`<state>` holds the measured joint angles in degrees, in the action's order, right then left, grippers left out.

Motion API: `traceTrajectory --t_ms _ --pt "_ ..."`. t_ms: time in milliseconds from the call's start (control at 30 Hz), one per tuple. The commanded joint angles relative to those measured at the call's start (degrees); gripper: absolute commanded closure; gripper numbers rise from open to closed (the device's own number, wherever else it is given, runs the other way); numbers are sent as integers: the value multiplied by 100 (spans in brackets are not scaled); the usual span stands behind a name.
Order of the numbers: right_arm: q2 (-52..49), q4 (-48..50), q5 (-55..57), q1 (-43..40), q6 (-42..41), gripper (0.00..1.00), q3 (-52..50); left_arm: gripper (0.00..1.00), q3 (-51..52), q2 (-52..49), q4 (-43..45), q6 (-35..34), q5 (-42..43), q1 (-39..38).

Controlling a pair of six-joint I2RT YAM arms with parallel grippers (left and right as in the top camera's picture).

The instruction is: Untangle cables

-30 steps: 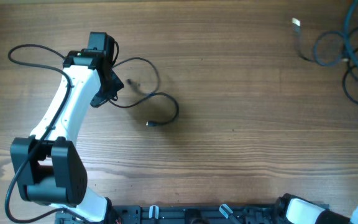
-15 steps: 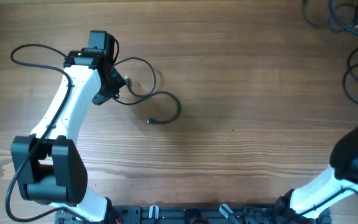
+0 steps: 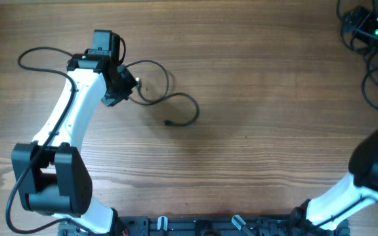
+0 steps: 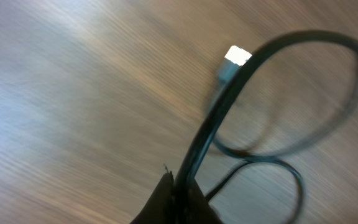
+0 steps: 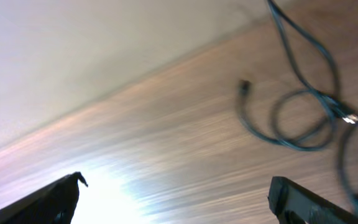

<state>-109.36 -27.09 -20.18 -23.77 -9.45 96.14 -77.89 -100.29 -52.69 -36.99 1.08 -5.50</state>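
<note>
You seem mid-separation: left tool (image 4: 176,194) clenched on one cable (image 3: 196,109), right tool (image 5: 176,185) released, other cables (image 5: 308,87) ahead of it. Next, let this one go, still curled.

The cable (image 4: 229,102) and its plug (image 4: 234,59) are blurred in the left wrist view — the fingers (image 4: 166,202) cropped below.

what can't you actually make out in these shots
- Overhead: the right-hand cables run off the edge and under the right arm, so their tangle is unclear.
- Left wrist: the plug type is lost in blur; the left gripper's fingers, holding a cable, are cut off by the bottom edge.
- Right wrist: glare washes out the table near the right gripper.
</note>
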Motion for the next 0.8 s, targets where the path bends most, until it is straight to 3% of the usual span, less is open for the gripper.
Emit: traceTrajectory --t_ms 0,67,100,133,167,200,300,433,500,667,767 --pt "503 -682 -1585 184 -343 0 68 96 22 -44 540 1003 2330 -166" --pt "540 -1104 -1591 446 -378 0 68 96 22 -44 723 1001 2684 -459" --pt "540 -1318 -1589 603 -350 0 66 89 22 -44 800 1001 2765 -662" --pt "540 -1429 -1589 715 -284 0 66 66 22 -44 824 1003 2756 -798" --pt "540 -1550 -1572 951 -251 0 66 4 22 -44 837 1001 2590 -994" --pt "540 -1578 -1565 1095 -254 0 66 0 22 -44 813 1001 2393 -1067" --pt "540 -1757 -1532 1438 -251 0 66 0 0 9 616 960 1792 -970" --pt "533 -2039 -660 2380 -251 0 48 0 -446 632 -313 953 555 -540" --pt "531 -1971 -634 2979 -225 0 -7 0 -496 1200 -546 481 166 -48" --pt "514 -1987 -457 4546 614 0 -11 0 -490 1622 -1075 162 184 1456" --pt "208 -1886 728 5451 1296 1 -11 0 -380 1596 -1161 162 177 1770"
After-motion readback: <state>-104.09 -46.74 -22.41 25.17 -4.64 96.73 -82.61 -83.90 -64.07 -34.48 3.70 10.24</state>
